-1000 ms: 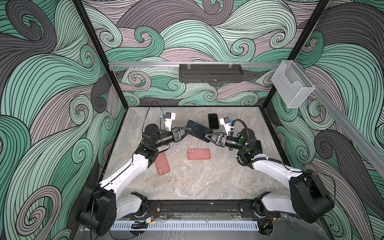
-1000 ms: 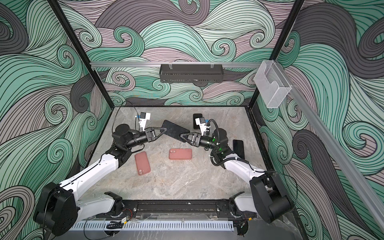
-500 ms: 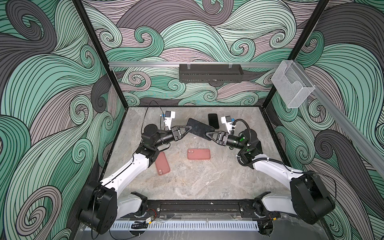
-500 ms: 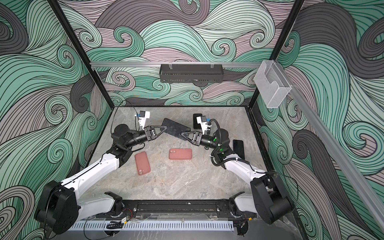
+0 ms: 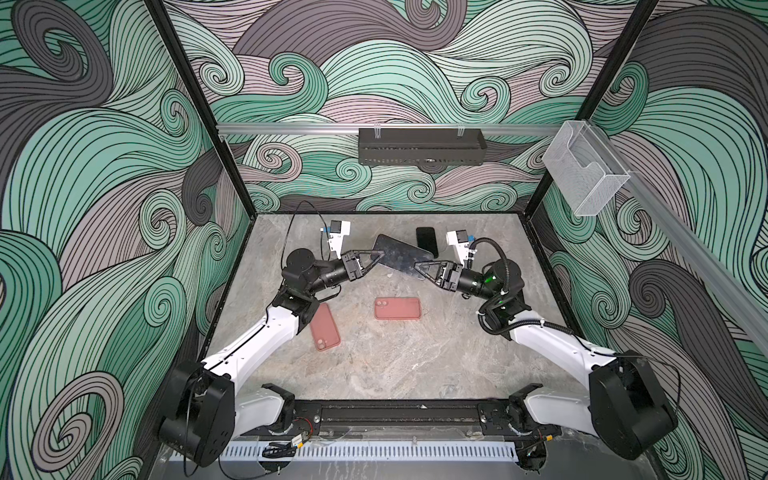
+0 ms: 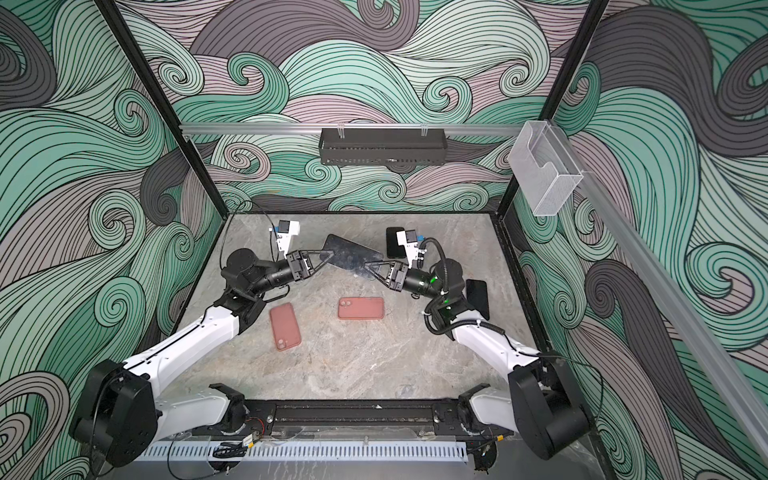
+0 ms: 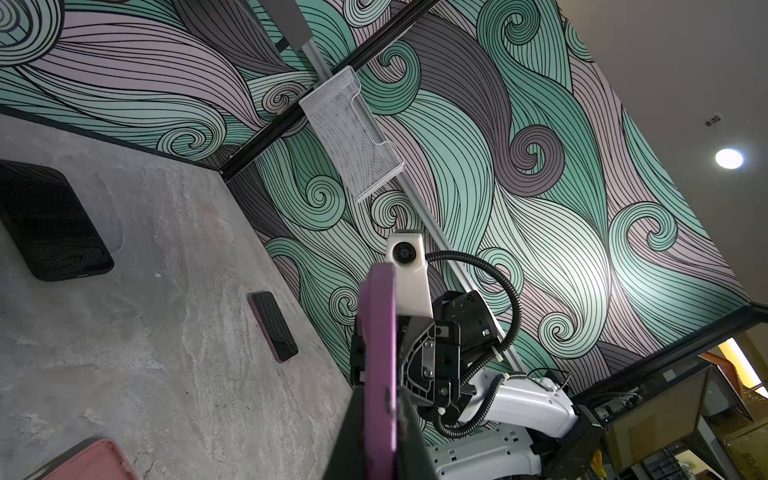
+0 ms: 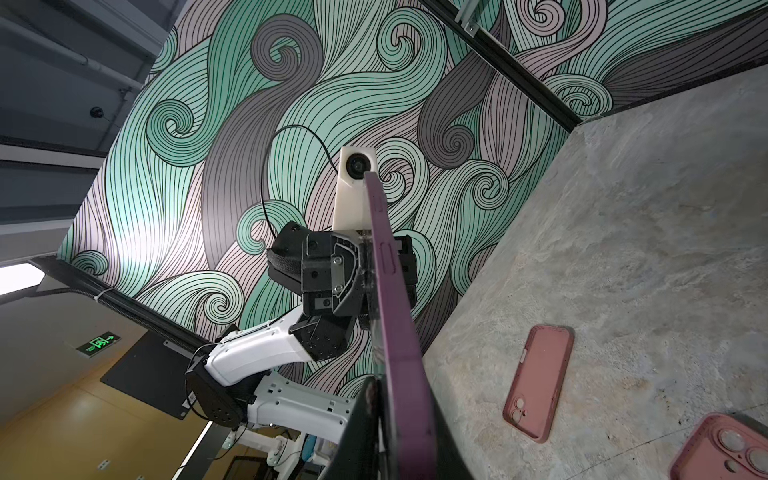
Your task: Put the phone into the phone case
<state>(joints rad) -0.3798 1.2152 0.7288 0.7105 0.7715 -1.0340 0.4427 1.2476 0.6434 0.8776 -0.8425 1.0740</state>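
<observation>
Pink cases (image 6: 284,332) (image 6: 360,308) x2, blk phones (image 6: 393,247) (image 6: 477,297) x2 flat on the desk, 1 purple-edged phone (image 6: 351,257) up in the air. Robot arms (image 6: 195,340) (image 6: 486,340) x2. 1 blk wall tray (image 6: 382,145), 1 clear bin (image 6: 544,174).

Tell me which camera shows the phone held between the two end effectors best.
A top view: the phone shows nearly its whole dark face, with the left end effector and right end effector shut on opposite ends. Both wrist views show only its purple edge, close up.
</observation>
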